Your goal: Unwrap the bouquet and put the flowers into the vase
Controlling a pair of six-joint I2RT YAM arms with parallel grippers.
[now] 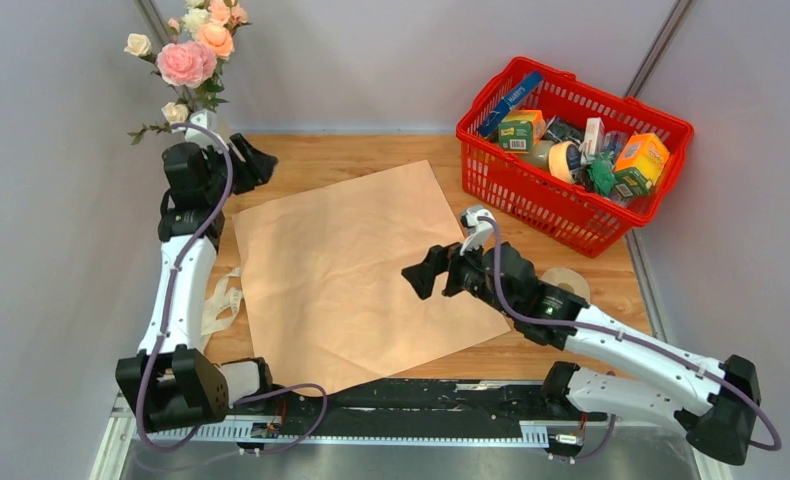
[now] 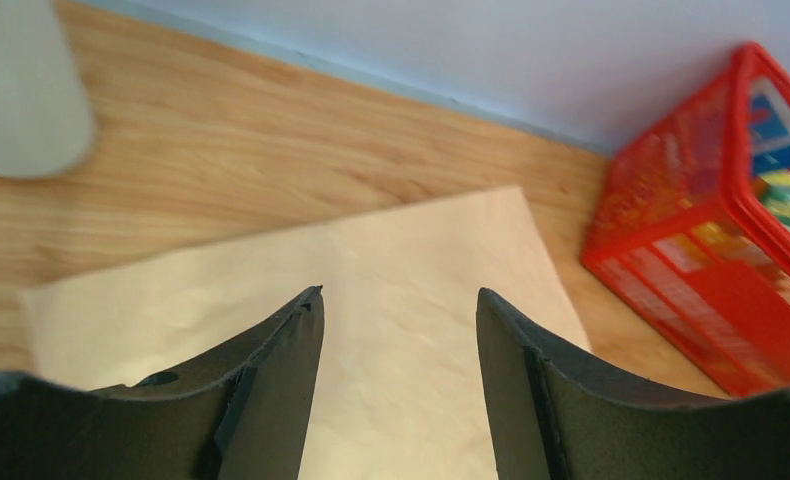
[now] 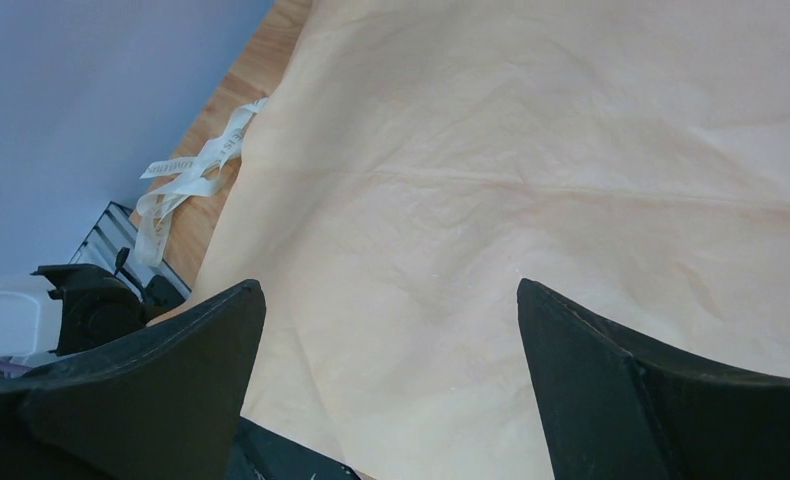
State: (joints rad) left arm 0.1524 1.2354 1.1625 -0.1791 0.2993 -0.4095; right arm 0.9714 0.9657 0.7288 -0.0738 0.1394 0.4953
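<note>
While the flowers (image 1: 186, 62) stand in the vase (image 2: 21, 92) at the far left corner of the counter (image 1: 371, 150), our left claw (image 2: 399, 300) hangs just beside that vase, its jaws parted with nothing between them. We judge the main risk lies there. The vase looks tall and top-heavy with blooms, so a careless swing of the wrist or forearm on the way out could clip it and tip it over. Our right claw (image 3: 391, 290), spread wide and empty, hovers high over the flat wrapping paper (image 1: 356, 275). Dropping too low could snag the sheet and drag it across the counter. The ribbon (image 1: 221, 300) lies loose beside the left arm and might catch on it.
</note>
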